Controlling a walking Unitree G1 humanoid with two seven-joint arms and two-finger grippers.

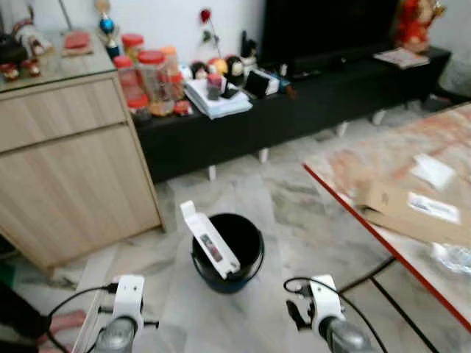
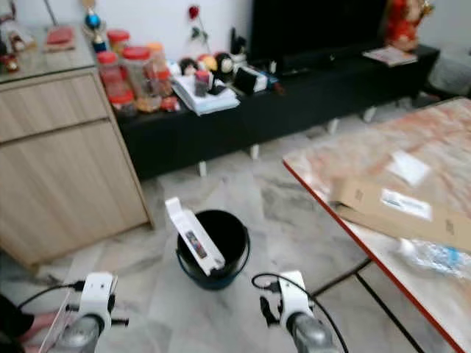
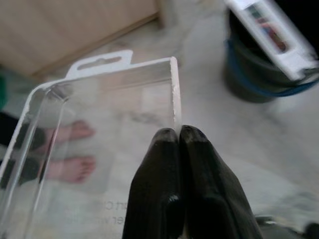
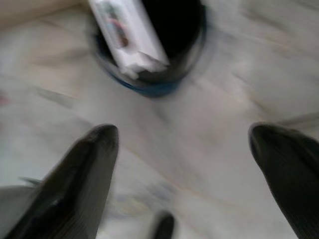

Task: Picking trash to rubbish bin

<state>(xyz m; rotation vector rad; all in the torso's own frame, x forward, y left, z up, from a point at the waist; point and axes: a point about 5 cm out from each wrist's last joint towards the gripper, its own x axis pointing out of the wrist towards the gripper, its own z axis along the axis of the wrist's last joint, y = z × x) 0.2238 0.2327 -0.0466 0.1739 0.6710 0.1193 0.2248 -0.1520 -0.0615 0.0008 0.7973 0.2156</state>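
A black rubbish bin [image 1: 235, 254] stands on the marble floor just ahead of me, with a white cardboard package [image 1: 210, 239] leaning out over its rim. My left gripper [image 3: 178, 133] is shut on the edge of a clear plastic blister pack [image 3: 99, 114], held low, to the left of the bin and short of it. The bin [image 3: 259, 74] lies beyond the pack in the left wrist view. My right gripper [image 4: 184, 139] is open with nothing between its fingers, hovering over the floor short of the bin [image 4: 164, 55]. Both wrists [image 1: 126, 301] [image 1: 322, 305] sit at the bottom of the eye views.
A wooden cabinet [image 1: 66, 162] stands to the left, and a black TV console [image 1: 309, 110] with jars and clutter runs along the back. On the right, a red-edged table [image 1: 383, 239] holds a flat cardboard box [image 1: 412, 209] and clear plastic [image 1: 452, 257]. A person's bare feet [image 3: 70, 149] are near my left side.
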